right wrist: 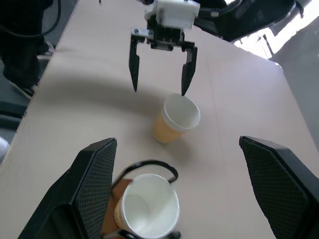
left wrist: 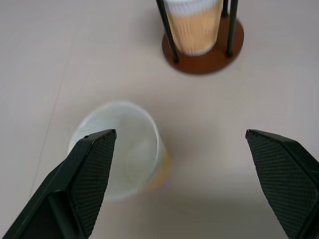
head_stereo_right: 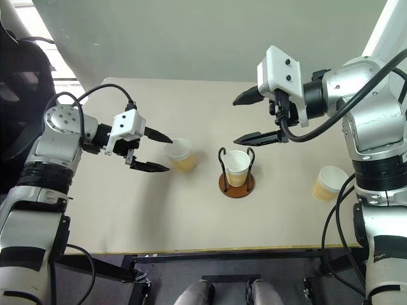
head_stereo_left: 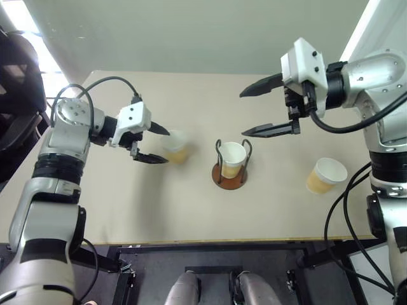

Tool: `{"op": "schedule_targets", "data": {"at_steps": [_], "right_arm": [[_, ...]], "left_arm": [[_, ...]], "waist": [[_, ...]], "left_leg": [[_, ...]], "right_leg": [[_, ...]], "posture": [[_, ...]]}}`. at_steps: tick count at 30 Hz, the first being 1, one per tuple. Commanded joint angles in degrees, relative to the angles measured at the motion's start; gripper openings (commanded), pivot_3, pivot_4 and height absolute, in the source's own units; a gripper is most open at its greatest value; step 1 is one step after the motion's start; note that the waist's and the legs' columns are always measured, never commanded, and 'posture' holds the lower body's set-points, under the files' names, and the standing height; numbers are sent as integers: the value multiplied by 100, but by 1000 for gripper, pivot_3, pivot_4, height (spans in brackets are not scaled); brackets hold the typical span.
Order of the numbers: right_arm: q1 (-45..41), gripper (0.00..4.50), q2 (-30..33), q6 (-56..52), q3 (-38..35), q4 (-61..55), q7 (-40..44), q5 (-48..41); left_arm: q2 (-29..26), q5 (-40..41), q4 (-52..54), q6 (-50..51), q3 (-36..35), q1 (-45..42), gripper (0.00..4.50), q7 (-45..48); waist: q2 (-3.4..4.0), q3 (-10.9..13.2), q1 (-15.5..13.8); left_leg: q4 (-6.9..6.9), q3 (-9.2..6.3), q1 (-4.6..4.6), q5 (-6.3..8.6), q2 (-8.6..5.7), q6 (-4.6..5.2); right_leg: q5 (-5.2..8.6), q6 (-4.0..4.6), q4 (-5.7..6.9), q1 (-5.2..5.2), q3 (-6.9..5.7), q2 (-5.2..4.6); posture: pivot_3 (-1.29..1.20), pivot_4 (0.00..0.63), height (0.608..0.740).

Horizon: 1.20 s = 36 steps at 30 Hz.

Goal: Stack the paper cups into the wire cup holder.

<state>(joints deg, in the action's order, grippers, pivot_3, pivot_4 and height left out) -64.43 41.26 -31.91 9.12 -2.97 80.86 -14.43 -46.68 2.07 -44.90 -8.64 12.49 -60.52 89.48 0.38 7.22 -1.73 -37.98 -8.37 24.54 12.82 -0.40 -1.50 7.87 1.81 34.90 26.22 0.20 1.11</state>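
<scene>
One cup [head_stereo_left: 233, 159] already stands in the holder [head_stereo_left: 230, 176] at mid-table, with two more to go. The left gripper [head_stereo_left: 154, 144], jaws spread wide and empty, hovers close beside a second cup [head_stereo_left: 175, 147] that stands just past its fingertips, mouth up; whether a finger already brushes its rim is hard to tell from the blurred wrist view. The right gripper [head_stereo_left: 266, 108], also wide open and holding nothing, hangs above and just behind the holder, with the third cup [head_stereo_left: 326, 175] upright on the table [head_stereo_left: 191, 210] well off to its outer side. The step in hand looks like the left arm's approach to its cup. Next it must straddle that cup, close on its wall, then lift it over the wire loops and nest it in the first.
</scene>
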Motion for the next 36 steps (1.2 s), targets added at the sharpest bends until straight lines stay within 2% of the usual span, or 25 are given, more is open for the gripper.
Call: {"op": "schedule_targets", "data": {"at_steps": [1, 13, 22, 30, 36], "right_arm": [[10, 4025, 129, 87, -175, -155, 5, -194], [-51, 4025, 462, -48, 134, -48, 392, -244], [-84, 4025, 677, -221, 265, -59, 731, -312], [-118, 4025, 655, -258, 305, -35, 774, -301], [-106, 4025, 689, -219, 327, -51, 818, -274]], "left_arm": [[-131, -359, -92, -386, 65, -269, 4500, -70], [-15, -858, -424, -956, 230, -930, 4500, 3], [28, -1630, -1211, -1787, 685, -1459, 4500, -159], [177, -2059, -1624, -2220, 900, -1457, 4500, -563], [355, -2020, -1687, -2428, 874, -1416, 4500, -597]], "waist": [[0, 0, -10], [-1, 0, -9], [-1, 0, -1], [-1, 0, -4], [-1, 0, -9]], "left_leg": [[0, 0, 2, 0, 0, 0], [0, 0, 13, 3, -1, 4], [0, 0, 19, 5, -1, 8], [-5, -1, 38, 6, -2, 9], [-5, -1, 41, 7, -3, 11]], "right_leg": [[-1, -1, -2, 1, 0, 0], [-5, -9, -6, 8, 0, -1], [-5, -13, -9, 13, 0, -1], [-29, -52, -10, 29, 0, -1], [-32, -57, -11, 31, 1, -2]], "posture": [[0, 150, 740], [0, 150, 740], [0, 150, 740], [0, 150, 740], [0, 150, 740]]}}
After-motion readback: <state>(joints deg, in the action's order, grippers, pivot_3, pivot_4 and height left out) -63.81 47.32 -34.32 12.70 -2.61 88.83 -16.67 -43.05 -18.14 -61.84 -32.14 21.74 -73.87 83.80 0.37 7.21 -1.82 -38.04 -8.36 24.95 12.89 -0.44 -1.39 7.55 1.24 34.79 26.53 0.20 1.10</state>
